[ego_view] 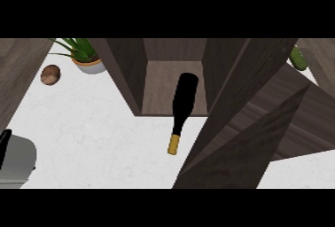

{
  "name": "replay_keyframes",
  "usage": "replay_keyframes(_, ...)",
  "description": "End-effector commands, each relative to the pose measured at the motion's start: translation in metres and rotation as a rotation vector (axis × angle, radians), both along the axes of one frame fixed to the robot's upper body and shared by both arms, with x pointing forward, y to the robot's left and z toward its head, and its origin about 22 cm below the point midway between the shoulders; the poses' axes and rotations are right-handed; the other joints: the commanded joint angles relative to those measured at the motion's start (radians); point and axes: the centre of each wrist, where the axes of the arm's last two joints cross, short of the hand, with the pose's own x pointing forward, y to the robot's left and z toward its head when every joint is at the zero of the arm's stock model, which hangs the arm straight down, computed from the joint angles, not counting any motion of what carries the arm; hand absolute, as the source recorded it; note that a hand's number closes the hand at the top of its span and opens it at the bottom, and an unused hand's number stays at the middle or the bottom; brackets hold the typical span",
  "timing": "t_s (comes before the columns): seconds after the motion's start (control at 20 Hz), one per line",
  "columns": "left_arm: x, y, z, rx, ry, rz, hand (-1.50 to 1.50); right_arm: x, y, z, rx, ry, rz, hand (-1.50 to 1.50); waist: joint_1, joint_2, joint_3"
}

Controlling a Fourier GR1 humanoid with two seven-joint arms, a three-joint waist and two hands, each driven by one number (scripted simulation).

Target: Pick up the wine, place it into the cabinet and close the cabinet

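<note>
The cabinet door [242, 146] stands open, nearest the camera. The wine [181, 108] lies with its base inside the cabinet [173, 84] and its neck over the counter [98, 133]; closing remains. Neither hand shows, so their state cannot be told.

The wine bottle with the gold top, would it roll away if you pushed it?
Probably. The wine bottle lies on its side, and its round body would likely roll if nudged sideways. It sticks out of the cabinet, neck over the counter. It looks stiff and smooth, so perhaps slippery.
</note>
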Motion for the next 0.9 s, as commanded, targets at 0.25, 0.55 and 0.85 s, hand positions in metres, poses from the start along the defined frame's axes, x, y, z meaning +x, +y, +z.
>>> replay_keyframes(0.25,0.006,0.01,0.009,-0.034,0.002,-0.048,-1.5,-0.009,0.045,0.013,0.032,-0.157,0.079,1.5,0.013,0.006,0.0)
replay_keyframes(0.55,0.015,0.015,0.009,-0.053,0.003,-0.071,-1.5,0.01,0.063,0.019,0.009,-0.189,0.005,1.5,0.023,0.008,-0.001)
replay_keyframes(0.85,0.02,0.001,0.006,-0.073,-0.005,-0.074,-1.5,0.032,0.076,0.033,0.018,-0.157,0.021,1.5,0.039,0.015,-0.001)
